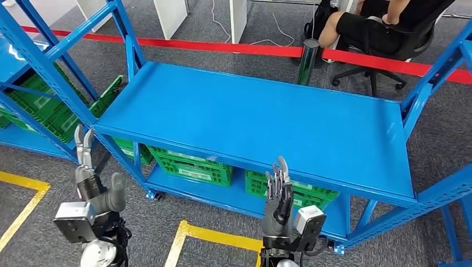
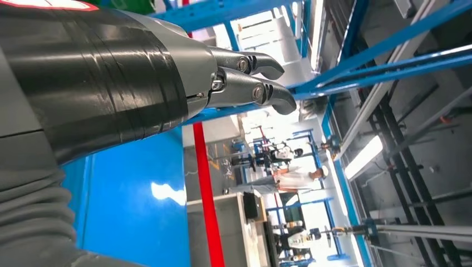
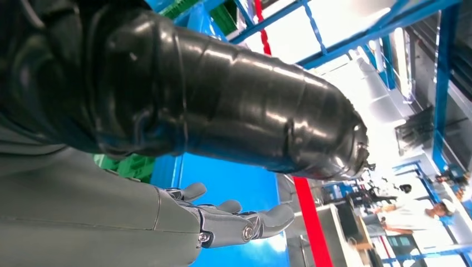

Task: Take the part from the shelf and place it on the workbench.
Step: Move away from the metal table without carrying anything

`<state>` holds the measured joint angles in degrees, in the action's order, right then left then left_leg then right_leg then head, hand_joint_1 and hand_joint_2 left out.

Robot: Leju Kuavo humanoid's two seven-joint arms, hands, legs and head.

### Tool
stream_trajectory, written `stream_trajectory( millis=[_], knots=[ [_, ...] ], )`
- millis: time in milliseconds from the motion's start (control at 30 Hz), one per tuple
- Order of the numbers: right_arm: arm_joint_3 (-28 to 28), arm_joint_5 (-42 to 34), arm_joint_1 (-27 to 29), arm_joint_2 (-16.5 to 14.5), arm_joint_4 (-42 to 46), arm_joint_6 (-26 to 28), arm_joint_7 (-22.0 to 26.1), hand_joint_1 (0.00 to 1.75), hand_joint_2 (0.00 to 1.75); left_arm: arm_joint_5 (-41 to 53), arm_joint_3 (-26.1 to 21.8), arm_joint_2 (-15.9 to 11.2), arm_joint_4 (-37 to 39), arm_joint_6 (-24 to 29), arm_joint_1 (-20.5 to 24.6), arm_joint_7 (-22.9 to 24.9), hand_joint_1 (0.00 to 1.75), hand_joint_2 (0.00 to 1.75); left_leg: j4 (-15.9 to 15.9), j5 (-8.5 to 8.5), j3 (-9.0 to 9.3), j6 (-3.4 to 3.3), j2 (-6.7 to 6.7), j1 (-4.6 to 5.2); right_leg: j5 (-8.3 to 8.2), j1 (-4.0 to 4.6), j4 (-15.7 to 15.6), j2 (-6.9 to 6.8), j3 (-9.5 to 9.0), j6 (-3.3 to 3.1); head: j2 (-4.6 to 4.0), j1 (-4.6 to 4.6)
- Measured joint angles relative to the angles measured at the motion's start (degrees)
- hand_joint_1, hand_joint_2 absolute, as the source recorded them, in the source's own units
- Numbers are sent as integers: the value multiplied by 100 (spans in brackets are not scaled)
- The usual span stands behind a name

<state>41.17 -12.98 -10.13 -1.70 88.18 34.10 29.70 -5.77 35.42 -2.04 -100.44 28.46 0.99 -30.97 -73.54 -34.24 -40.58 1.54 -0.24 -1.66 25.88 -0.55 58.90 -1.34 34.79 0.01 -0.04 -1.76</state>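
Approach step, nothing grasped: left hand [image 1: 92, 181] and right hand [image 1: 278, 197] both raised at the near edge of the blue shelf [image 1: 250, 117], fingers extended and holding nothing; can't spot the part, so next it must be located before reaching.

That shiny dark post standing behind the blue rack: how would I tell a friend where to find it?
Start at the big blue shelf that fills the middle of the head view and look past its far edge to the red barrier belt. The glossy dark cylinder stands upright there, beside a seated person's office chair. It is the one mirror-shiny post among matte blue beams.
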Motion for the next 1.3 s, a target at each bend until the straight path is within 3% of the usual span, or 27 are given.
stream_trajectory(
  millis=[33,67,100,167,233,300,367,433,500,533,567,667,733,800,867,933,1000,1033,1067,1100,1167,1233,1267,1300],
  knots=[
    [1,1,0,-1,-1,-1,-4,0,0,-7,-1,0,1,0,-4,2,0,0,-73,52,-64,-21,3,13,4,17,0,-42,-4,-8,0,-33],
    [2,3,-2,-2,-1,-1,-13,0,0,-20,-2,0,1,0,-6,4,0,0,89,201,-6,-53,17,35,8,32,0,-86,-13,-14,0,-61],
    [2,6,-5,-4,-1,-1,-25,0,0,-35,-3,0,0,0,-4,7,0,0,433,403,153,-96,67,66,12,44,-1,-132,-25,-16,0,-83],
    [3,13,-10,-15,0,0,-46,0,0,-59,-5,3,-1,-1,13,13,0,0,1210,676,547,-178,321,154,24,78,4,-208,-40,-3,0,-126],
    [4,16,-11,-21,1,2,-60,0,0,-70,-4,7,-1,-1,34,19,0,0,1543,711,720,-219,468,214,20,108,-1,-286,-34,39,0,-133],
    [5,26,-15,-21,2,5,-71,0,0,-71,-4,9,0,-1,31,23,0,0,1586,743,726,-251,367,203,19,116,-7,-373,-27,95,0,-119],
    [5,43,-24,-20,3,15,-81,0,0,-62,-7,16,0,1,32,26,0,0,1626,785,739,-295,274,172,152,100,163,-250,48,160,0,-90],
    [5,54,-17,-15,2,21,-93,0,0,-56,-9,32,1,2,47,34,0,0,1641,806,740,-331,191,160,481,77,767,-17,306,210,0,-17],
    [5,57,7,-2,1,22,-100,0,0,-56,-8,41,4,1,45,42,0,0,1633,812,727,-351,106,170,738,72,1468,74,609,224,0,54],
    [5,61,17,5,0,25,-102,0,0,-56,-9,41,5,-1,42,43,0,0,1626,812,724,-354,67,177,729,74,1591,88,662,220,0,75],
    [5,69,21,10,-1,30,-103,0,0,-57,-9,42,7,-2,40,43,0,0,1619,812,724,-356,25,185,621,78,1502,96,618,205,0,96],
    [5,133,13,12,1,68,-113,0,0,-57,-10,50,4,-6,46,42,0,0,1602,816,723,-350,-111,204,132,87,391,249,70,75,0,147],
    [5,180,4,12,2,93,-129,0,0,-58,-9,56,4,-6,60,40,0,0,1592,841,673,-309,-189,182,72,104,-19,359,-152,0,0,154],
    [5,203,2,12,4,103,-142,0,0,-59,-7,61,4,-5,67,40,0,0,1604,882,635,-246,-246,154,61,123,-99,311,-192,-32,0,181],
    [7,210,-3,5,5,105,-148,0,0,-58,-7,63,2,-2,65,35,0,0,1532,827,571,-196,-234,155,7,84,-220,235,-256,-61,0,212],
    [9,208,-13,-2,5,99,-151,0,0,-59,-7,60,2,4,66,27,0,0,1060,571,319,-138,-130,140,-37,41,-310,173,-308,-76,0,168],
    [10,198,-11,-2,4,92,-157,0,0,-67,-6,56,4,13,54,23,0,0,338,298,-41,-67,-44,82,-39,34,-301,137,-294,-81,0,98],
    [10,191,-5,-2,3,92,-161,0,0,-70,-6,56,5,18,42,23,0,0,139,271,-145,-36,-21,48,-33,27,-284,125,-280,-73,0,73],
    [11,187,-1,-2,3,92,-163,0,0,-74,-7,56,6,23,33,23,0,0,156,343,-139,-6,-4,17,-23,13,-260,118,-266,-56,0,54],
    [11,183,0,-2,3,92,-164,0,0,-76,-7,55,6,27,28,23,0,0,403,500,-6,20,9,-11,-7,-9,-227,115,-254,-30,0,36],
    [11,179,-4,-2,3,92,-165,0,0,-77,-8,55,7,32,30,24,0,0,1142,753,404,68,21,-43,43,-40,-136,115,-230,60,0,-23],
    [11,179,-12,-2,5,91,-167,0,0,-76,-7,65,2,33,36,20,0,0,1490,792,624,36,-4,-47,95,-29,-51,118,-182,162,0,-66],
    [11,179,-12,-2,6,90,-168,0,0,-76,-8,70,1,33,35,20,0,0,1482,782,633,2,-25,-42,121,-15,-38,122,-147,176,0,-66],
    [11,179,-11,0,7,89,-169,0,0,-78,-10,78,-1,33,33,20,0,0,1486,793,638,-25,-37,-49,141,-11,-32,124,-123,149,0,-36]
  ],
)
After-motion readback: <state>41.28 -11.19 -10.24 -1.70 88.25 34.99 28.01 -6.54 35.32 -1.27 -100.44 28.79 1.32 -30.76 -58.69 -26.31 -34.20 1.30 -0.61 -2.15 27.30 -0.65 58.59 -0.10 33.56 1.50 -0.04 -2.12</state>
